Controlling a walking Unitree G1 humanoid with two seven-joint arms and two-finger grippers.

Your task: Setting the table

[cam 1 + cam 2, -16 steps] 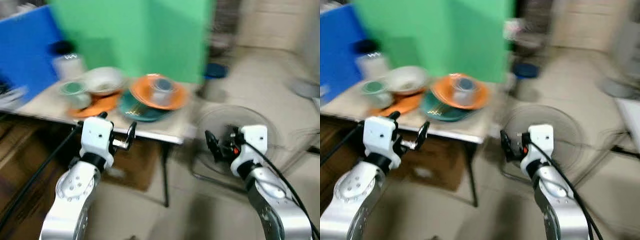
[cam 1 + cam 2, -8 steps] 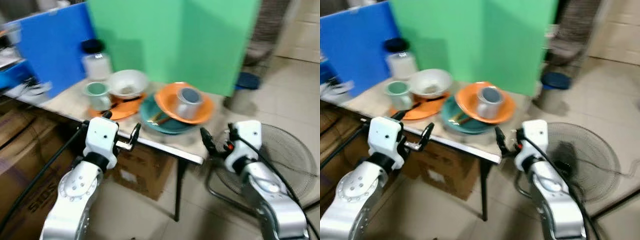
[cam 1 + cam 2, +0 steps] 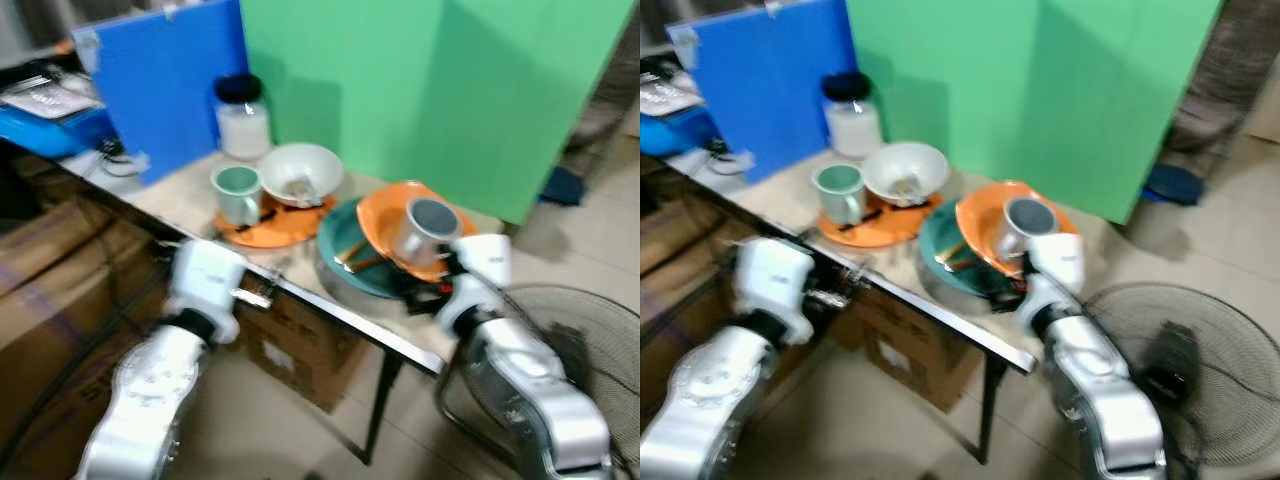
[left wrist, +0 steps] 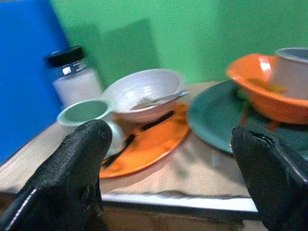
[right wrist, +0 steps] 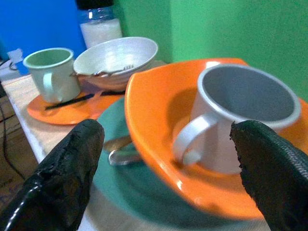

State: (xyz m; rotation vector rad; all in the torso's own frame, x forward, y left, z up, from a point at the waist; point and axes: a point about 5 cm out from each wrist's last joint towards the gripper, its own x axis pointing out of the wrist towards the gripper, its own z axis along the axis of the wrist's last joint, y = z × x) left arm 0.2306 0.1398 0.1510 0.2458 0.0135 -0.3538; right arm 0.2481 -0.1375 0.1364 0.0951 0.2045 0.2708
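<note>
I see the right gripper (image 5: 166, 159), jaws apart, just at the orange bowl (image 5: 159, 125) holding the grey mug (image 5: 240, 115) on the teal plate (image 3: 350, 265); left gripper (image 4: 168, 178), jaws apart, at table (image 3: 180, 195) edge

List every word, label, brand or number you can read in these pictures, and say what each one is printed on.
No text can be read.
Jar: no label legible.
Items at the table's far corner: any print is too blurred.
Green mug, grey mug, bowls and plates: plain.
</note>
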